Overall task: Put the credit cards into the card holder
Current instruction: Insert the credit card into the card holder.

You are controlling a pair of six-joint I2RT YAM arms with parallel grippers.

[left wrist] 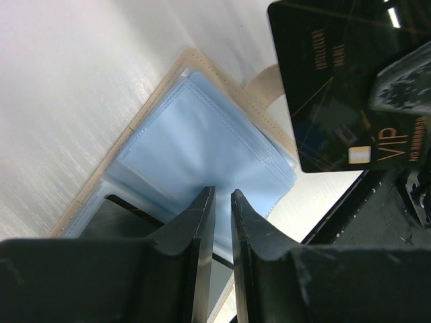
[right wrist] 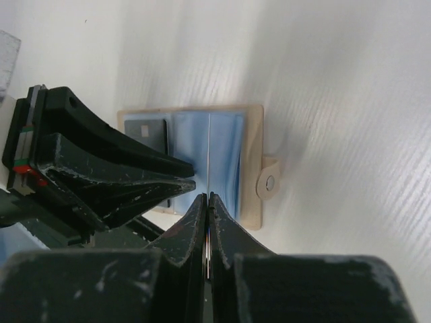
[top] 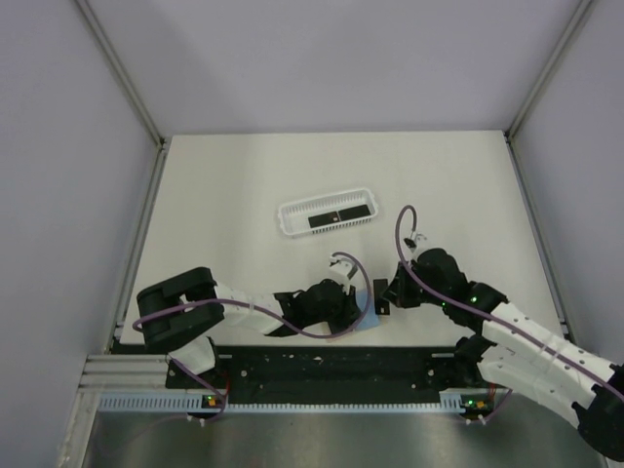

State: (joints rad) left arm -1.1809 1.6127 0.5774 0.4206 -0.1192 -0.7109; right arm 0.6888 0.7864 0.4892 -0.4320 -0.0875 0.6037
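Observation:
The card holder (left wrist: 202, 134) lies open near the table's front edge, its tan cover (right wrist: 252, 155) under light blue sleeves. One black credit card (right wrist: 145, 131) sits in a left sleeve. My left gripper (left wrist: 219, 195) rests its tips on the blue sleeves, with a narrow gap between the jaws and nothing visible in it. My right gripper (right wrist: 208, 196) is shut on a black credit card (left wrist: 337, 87) with gold lettering. It holds this card edge-on beside the holder's right edge. Two more black credit cards lie in the white basket (top: 292, 219).
The white perforated basket stands mid-table, behind both grippers. The holder's snap tab (right wrist: 271, 182) sticks out on its right side. The table's black front rail (top: 331, 361) runs just in front of the holder, and side walls border the table.

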